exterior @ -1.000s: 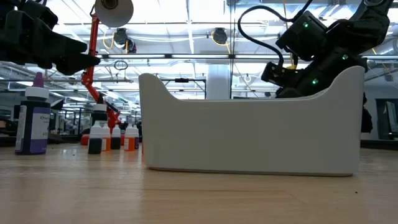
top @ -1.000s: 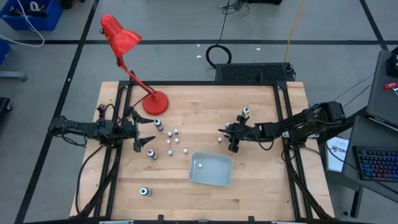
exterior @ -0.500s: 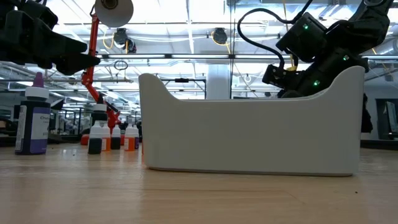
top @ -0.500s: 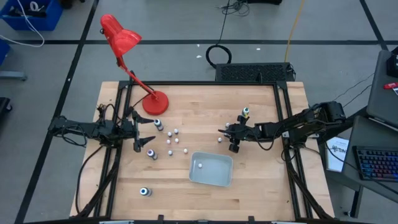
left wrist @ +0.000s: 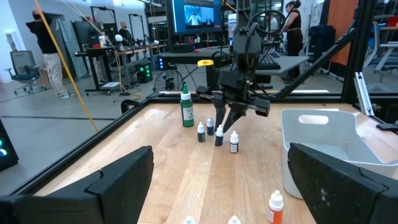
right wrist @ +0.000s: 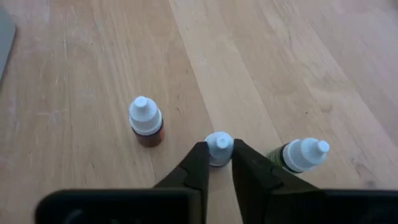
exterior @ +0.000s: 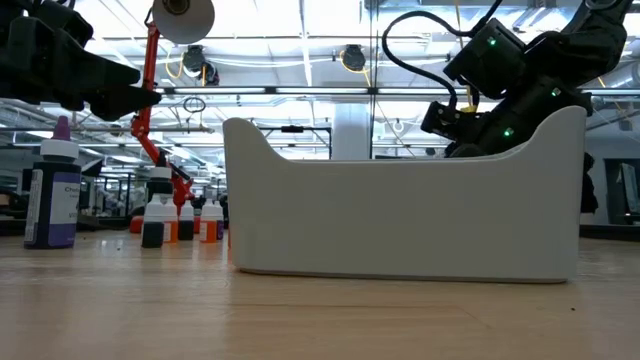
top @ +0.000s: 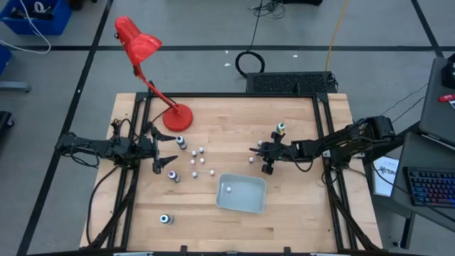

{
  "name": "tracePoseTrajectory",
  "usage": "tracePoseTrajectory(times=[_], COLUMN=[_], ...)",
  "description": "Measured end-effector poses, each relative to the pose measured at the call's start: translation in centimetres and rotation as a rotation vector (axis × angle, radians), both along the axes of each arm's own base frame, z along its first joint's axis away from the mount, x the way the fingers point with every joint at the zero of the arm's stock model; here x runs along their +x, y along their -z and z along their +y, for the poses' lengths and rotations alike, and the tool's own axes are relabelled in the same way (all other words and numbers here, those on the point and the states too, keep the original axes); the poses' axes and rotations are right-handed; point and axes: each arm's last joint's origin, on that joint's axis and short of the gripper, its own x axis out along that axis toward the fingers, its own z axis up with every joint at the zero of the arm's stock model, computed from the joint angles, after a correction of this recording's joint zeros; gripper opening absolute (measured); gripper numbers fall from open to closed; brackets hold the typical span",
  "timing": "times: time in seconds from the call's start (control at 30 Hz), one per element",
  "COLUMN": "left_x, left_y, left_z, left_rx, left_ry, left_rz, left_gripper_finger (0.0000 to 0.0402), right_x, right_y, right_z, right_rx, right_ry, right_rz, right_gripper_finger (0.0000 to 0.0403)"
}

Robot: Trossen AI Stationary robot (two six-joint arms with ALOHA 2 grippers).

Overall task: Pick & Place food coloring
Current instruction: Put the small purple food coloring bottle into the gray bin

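Observation:
Several small white-capped food coloring vials [top: 197, 162] stand on their bases on the wooden table between the arms, with larger bottles [top: 173, 175] around them. One vial [top: 229, 189] lies in the pale tray [top: 245, 205]. My right gripper [top: 265, 159] points down right of the middle, shut on one vial [right wrist: 219, 144]. A brown vial [right wrist: 147, 121] and a green one [right wrist: 298, 155] stand beside it. A tall green bottle [top: 281, 128] stands behind. My left gripper [left wrist: 217, 186] waits open at the table's left side. My right gripper pinches the vial's white cap [right wrist: 219, 140] between its two fingertips [right wrist: 200, 160], coming from above and pointing down. The vial stands upright with its base on the table.
A red desk lamp [top: 178, 116] stands at the far left of the table. The tray [exterior: 400, 220] sits near the table's near middle. A purple bottle [exterior: 52, 195] stands alone at the near left. Bare wood lies right of the tray.

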Motion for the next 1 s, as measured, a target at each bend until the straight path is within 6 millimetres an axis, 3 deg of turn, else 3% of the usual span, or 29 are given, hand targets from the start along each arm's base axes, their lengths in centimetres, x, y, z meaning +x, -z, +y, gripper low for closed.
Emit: tracePoseTrajectory(times=[0.53, 0.8, 1.0], left_x=[0.0, 0.0, 0.0], left_y=[0.0, 0.0, 0.0], left_z=[0.0, 0.0, 0.0], left_rx=[0.000, 0.000, 0.000], left_ry=[0.000, 0.000, 0.000], left_rz=[0.000, 0.000, 0.000], left_gripper_finger=[0.0365, 0.0365, 0.0365], right_x=[0.1, -0.5, 0.6], right_y=[-1.1, -6.0, -11.1], right_z=[0.3, 2.2, 6.0], right_rx=[-0.022, -0.029, -0.014], right_ry=[-0.038, -0.129, -0.262], right_rz=[-0.062, -0.194, -0.229], right_gripper_finger=[0.0031, 0.0031, 0.0031])
